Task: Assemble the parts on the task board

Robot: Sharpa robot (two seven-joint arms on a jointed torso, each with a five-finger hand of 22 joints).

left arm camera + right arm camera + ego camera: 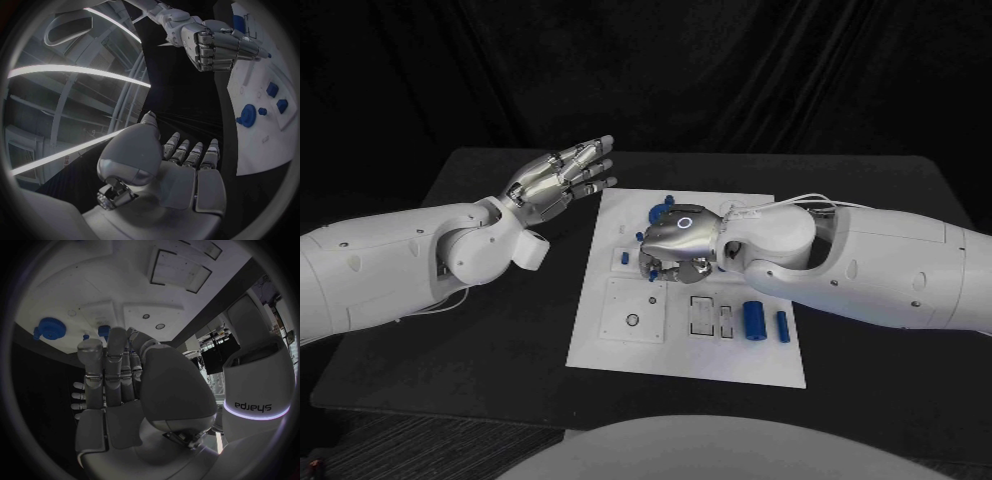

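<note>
Head view: the left hand point(561, 177) is hovering over the black table point(473, 330) beside the task board point(620, 345), fingers straight and apart, holding nothing. The right hand point(678, 243) is held well above the board's middle, fingers curled under; I cannot tell whether it is pinching anything. Two blue parts point(766, 323) are lying near the board's right edge.
</note>
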